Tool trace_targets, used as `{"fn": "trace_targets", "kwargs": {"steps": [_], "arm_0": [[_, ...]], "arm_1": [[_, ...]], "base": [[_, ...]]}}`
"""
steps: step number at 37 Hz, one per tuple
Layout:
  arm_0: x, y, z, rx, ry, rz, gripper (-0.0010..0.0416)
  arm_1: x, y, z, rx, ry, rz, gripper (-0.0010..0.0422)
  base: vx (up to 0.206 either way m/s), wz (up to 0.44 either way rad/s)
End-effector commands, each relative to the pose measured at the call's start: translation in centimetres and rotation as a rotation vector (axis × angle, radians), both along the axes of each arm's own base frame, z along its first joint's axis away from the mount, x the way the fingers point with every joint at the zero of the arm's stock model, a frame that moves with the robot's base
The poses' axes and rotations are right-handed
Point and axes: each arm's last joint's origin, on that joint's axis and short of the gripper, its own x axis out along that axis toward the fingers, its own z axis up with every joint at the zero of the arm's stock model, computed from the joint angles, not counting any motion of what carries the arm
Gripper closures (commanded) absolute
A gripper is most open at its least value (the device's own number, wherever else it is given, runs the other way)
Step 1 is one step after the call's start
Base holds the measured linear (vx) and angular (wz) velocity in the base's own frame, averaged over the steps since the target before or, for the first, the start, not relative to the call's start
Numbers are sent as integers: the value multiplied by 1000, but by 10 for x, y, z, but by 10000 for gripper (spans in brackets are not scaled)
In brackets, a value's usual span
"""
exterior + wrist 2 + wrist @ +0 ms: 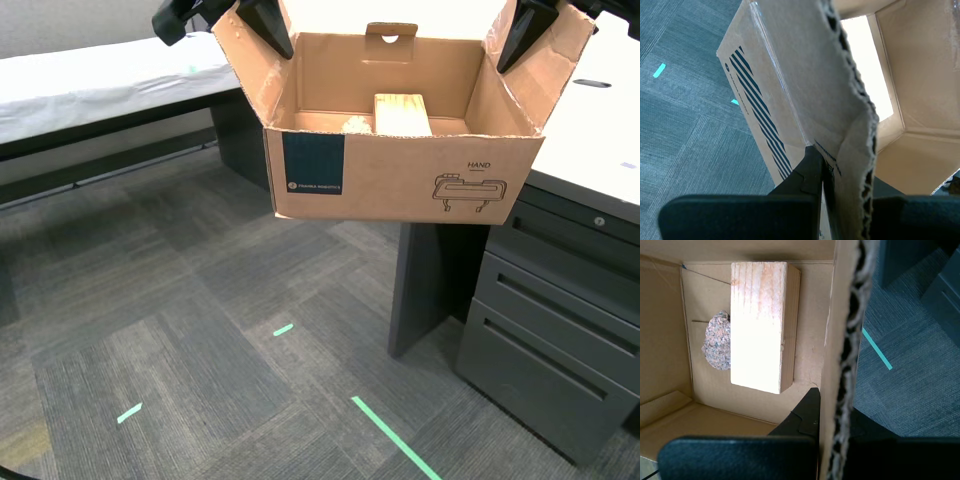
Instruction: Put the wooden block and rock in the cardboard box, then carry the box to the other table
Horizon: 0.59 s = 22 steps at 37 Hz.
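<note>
cardboard box hung over the carpet between tables, block and rock already inside. my first gripper and second gripper each pinched a side flap. only delivery to the cloth-covered table, far left in the exterior view, remained.

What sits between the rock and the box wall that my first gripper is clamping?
The pale rectangular wooden block, touching the speckled pinkish rock; then bare brown cardboard box floor up to the wall, per the first wrist view.
</note>
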Motion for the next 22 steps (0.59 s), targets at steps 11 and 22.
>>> {"fn": "trace_targets", "kwargs": {"steps": [11,22], "arm_0": [[-3,1,0,12,32,13,406],[-4,2,-1,14,41,17,406]], "arm_1": [[-9,3,-25,16,82,-18,413],[-10,4,-30,35,71,-52,413]], "base": [[112,77],[153,104]]}}
